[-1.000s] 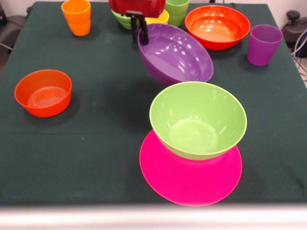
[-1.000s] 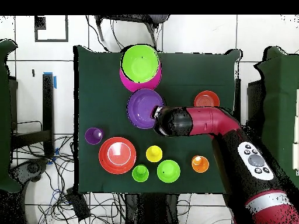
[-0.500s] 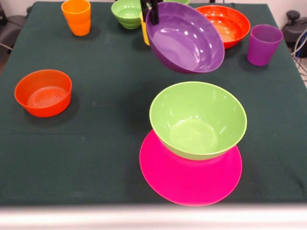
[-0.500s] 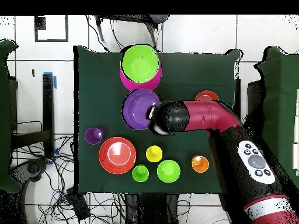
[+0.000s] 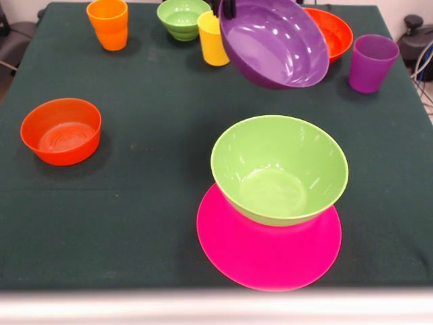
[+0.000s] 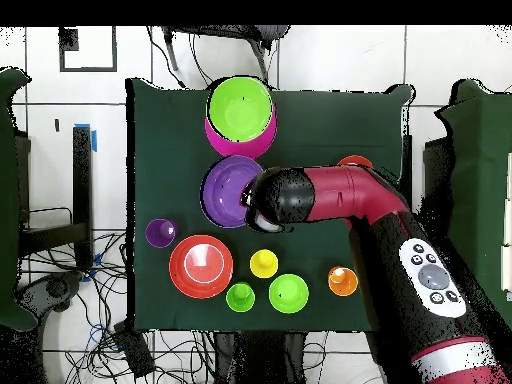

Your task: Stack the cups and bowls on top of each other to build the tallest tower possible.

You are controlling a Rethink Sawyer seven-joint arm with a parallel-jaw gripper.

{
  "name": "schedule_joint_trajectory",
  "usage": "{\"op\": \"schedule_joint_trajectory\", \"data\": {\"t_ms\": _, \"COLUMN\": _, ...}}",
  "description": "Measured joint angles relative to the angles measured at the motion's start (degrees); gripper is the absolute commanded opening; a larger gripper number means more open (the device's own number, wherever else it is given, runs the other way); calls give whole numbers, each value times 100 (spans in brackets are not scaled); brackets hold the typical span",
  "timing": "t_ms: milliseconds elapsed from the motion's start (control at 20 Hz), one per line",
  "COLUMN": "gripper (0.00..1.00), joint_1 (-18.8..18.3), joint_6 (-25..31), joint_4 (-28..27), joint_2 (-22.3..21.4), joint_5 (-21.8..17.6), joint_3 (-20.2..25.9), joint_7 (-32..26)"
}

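At the top of the front view, the pincer [image 5: 227, 8] grips the rim of the tilted purple bowl [image 5: 276, 42], held in the air. At lower centre, the light green bowl [image 5: 279, 168] sits on the pink bowl [image 5: 268, 252]; the tower is barely begun. The table [image 5: 149, 189] holds scattered pieces. The pincer is mostly cut off.

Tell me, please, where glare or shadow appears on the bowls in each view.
Front view: white glare streaks on the tilted purple bowl and soft reflections inside the light green bowl, which shades the pink base. Overhead view: a pale highlight in the large orange-red bowl; shadows are hardly visible.
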Motion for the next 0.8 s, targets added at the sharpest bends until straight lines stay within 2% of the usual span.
{"op": "schedule_joint_trajectory", "data": {"t_ms": 300, "gripper": 0, "joint_1": 107, "joint_6": 182, "joint_4": -69, "joint_2": -157, "joint_5": 191, "joint_3": 63, "joint_7": 0}}
{"op": "schedule_joint_trajectory", "data": {"t_ms": 800, "gripper": 0, "joint_1": 275, "joint_6": 1000, "joint_4": -439, "joint_2": -504, "joint_5": 783, "joint_3": 258, "joint_7": 0}}
